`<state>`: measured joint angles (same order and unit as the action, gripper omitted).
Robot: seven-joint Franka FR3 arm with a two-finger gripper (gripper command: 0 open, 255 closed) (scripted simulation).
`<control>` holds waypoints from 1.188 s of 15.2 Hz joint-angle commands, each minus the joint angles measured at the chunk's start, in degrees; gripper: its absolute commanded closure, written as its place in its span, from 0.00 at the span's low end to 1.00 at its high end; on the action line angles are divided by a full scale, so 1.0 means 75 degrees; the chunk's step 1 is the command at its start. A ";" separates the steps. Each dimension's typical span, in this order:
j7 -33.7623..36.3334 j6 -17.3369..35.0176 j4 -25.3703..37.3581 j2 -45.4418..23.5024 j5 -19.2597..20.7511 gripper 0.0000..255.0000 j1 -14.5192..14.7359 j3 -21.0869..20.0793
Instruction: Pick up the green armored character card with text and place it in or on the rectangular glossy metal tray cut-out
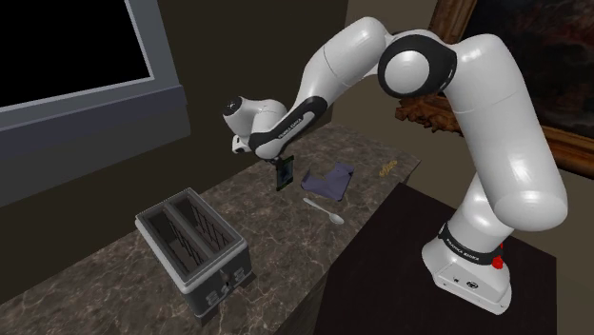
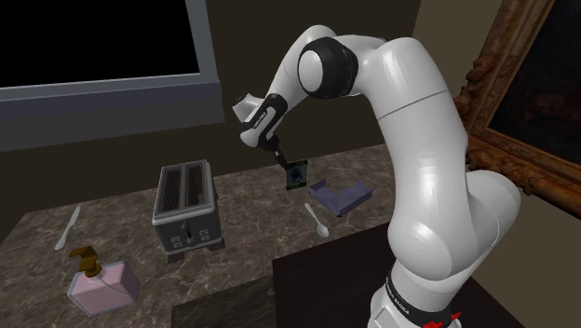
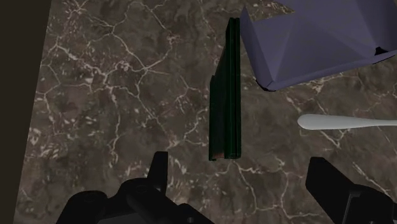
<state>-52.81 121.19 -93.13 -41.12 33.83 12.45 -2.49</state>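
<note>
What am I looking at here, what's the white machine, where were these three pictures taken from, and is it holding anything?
That is a white robot arm on a stand, ending in a black two-finger gripper. One picture looks down from beside the stand, one comes from a second outside camera, and one from a camera on the hand, looking along the fingers. On the dark veined counter are a toaster, a white spoon, a purple tray, a pink soap bottle and another white utensil. A dark green card, seen edge-on from the hand, is just beyond the gripper, beside the tray. The fingers stand apart without touching it, so it is not held.
</note>
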 commanded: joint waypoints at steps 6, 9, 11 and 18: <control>0.0028 0.0091 -0.0004 -0.0081 0.0030 0.00 -0.0013 0.0020; 0.0027 0.0090 -0.0004 -0.0081 0.0030 1.00 -0.0013 0.0020; 0.0027 0.0090 -0.0004 -0.0081 0.0030 1.00 -0.0013 0.0020; 0.0028 0.0091 -0.0004 -0.0081 0.0030 1.00 -0.0013 0.0020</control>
<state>-52.60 121.88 -93.17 -41.69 34.06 12.37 -2.35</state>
